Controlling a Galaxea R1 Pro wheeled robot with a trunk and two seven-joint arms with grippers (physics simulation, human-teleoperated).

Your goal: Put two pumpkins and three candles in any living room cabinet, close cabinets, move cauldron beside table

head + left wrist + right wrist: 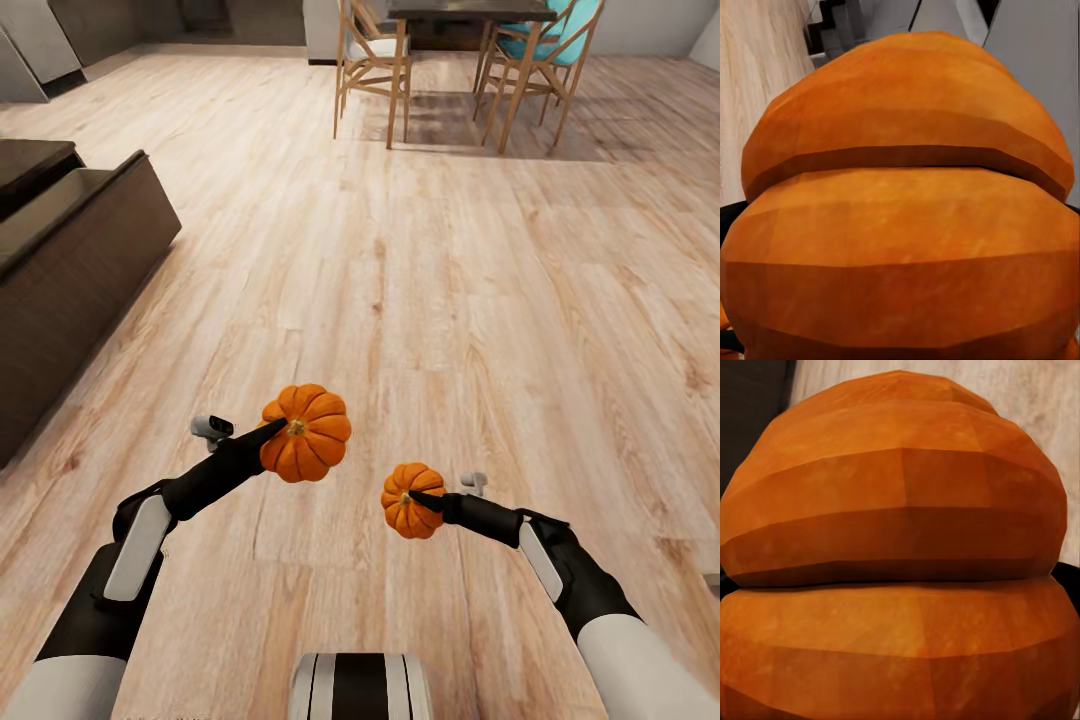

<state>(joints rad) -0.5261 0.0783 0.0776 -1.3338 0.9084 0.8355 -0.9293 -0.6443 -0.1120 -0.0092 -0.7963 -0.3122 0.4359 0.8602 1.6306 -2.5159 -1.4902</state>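
Two orange pumpkins hang above the wood floor in the head view. My left gripper is shut on the larger-looking pumpkin, one dark finger lying across its top by the stem. My right gripper is shut on the other pumpkin, a little lower and to the right. Each wrist view is close up against its pumpkin. A long, low dark-brown cabinet stands at the left edge, with a drawer standing open at its top. The candles and the cauldron are out of view.
A dark dining table with light-wood chairs stands far ahead at the upper right. Light wood floor stretches between me and the table. Grey units sit at the far upper left.
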